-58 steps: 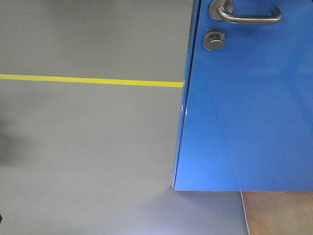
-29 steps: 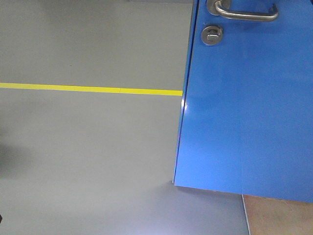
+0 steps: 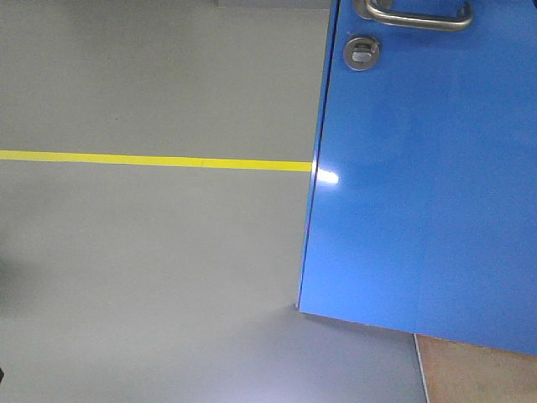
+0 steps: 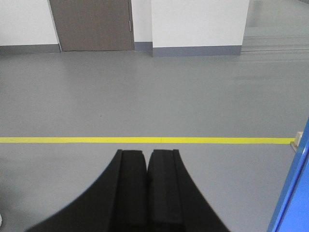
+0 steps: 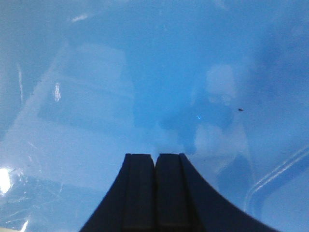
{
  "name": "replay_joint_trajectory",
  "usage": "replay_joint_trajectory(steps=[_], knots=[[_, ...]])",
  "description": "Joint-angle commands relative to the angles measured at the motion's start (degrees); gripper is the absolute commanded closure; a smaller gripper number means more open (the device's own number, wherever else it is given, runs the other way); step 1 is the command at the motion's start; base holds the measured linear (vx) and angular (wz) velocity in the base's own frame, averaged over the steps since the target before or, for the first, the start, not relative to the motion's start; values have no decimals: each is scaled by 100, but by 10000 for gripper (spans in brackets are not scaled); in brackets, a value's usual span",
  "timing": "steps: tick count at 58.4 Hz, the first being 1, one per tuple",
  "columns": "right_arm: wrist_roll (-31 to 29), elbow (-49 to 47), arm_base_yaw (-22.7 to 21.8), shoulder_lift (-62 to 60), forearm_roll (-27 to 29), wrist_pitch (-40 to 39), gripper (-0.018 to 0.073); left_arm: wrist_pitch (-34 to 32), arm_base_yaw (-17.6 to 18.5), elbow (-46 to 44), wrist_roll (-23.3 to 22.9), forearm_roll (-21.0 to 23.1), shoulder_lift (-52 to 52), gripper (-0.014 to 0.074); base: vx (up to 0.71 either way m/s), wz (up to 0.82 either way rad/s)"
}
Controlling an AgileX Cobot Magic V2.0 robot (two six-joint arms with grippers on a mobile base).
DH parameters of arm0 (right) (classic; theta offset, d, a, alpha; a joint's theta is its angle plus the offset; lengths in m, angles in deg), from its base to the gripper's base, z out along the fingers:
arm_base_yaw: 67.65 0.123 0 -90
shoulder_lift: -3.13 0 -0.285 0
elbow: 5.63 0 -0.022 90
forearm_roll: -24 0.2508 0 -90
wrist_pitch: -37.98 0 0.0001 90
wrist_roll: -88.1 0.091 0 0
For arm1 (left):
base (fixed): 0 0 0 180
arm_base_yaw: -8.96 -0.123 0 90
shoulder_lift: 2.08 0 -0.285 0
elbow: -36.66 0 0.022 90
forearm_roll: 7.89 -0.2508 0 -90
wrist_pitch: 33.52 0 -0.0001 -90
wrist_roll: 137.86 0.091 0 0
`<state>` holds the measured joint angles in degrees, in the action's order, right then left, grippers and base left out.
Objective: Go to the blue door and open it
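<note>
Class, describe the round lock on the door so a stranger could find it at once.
Start at the large glossy bright-blue door panel filling the right of the front view. Near its top left corner sits a curved silver metal lever handle; just below its pivot is the small round silver lock. Unlike the long handle, it is a flat disc.

Bright-blue door (image 3: 428,185), silver handle (image 3: 417,17), grey floor (image 3: 151,269), yellow line (image 3: 151,160).

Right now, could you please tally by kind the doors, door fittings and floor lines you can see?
Blue door: 1
Brown door: 1
Silver lever handle: 1
Round silver lock: 1
Yellow floor line: 1
Total: 5
</note>
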<state>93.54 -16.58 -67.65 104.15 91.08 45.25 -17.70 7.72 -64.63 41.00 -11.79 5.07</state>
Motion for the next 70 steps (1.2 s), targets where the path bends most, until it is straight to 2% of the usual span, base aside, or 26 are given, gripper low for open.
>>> replay_joint_trajectory(steps=[1, 21, 29, 34, 41, 45, 49, 55, 58, 65, 70], knots=[[-42, -193, -15, -229, -1, -205, 548, -485, 13, -155, -39, 15, -71, 524, 5, 0], [-52, -193, -15, -276, -8, -204, 548, -485, 13, -155, -39, 15, -71, 524, 2, 0], [-480, -193, -15, -496, -435, -71, 548, -485, 13, -155, -39, 15, -71, 524, 0, 0], [-1178, -193, -15, -799, -1106, 438, 548, -485, 13, -155, -39, 15, -71, 524, 0, 0], [-2337, -193, -15, -1293, -2554, 1689, 548, -485, 13, -155, -39, 15, -71, 524, 0, 0], [-2710, -118, -15, -1568, -3368, 2454, 547, -485, 13, -155, -39, 15, -71, 524, 0, 0], [-2751, 201, -15, -1862, -4189, 2696, 547, -485, 13, -155, -39, 15, -71, 524, 0, 0], [-2558, 1167, -42, -2462, -5312, 2198, 547, -485, 13, -155, -39, 15, -71, 524, 0, 0], [-2367, 1741, -108, -2787, -5598, 1718, 547, -485, 13, -155, -39, 15, -71, 524, 0, 0], [-2097, 3348, -405, -3779, -5813, 219, 547, -485, 13, -155, -39, 15, -71, 524, 0, 0], [-2095, 4330, -555, -4413, -5802, -466, 547, -485, 13, -155, -39, 15, -71, 524, 0, 0]])
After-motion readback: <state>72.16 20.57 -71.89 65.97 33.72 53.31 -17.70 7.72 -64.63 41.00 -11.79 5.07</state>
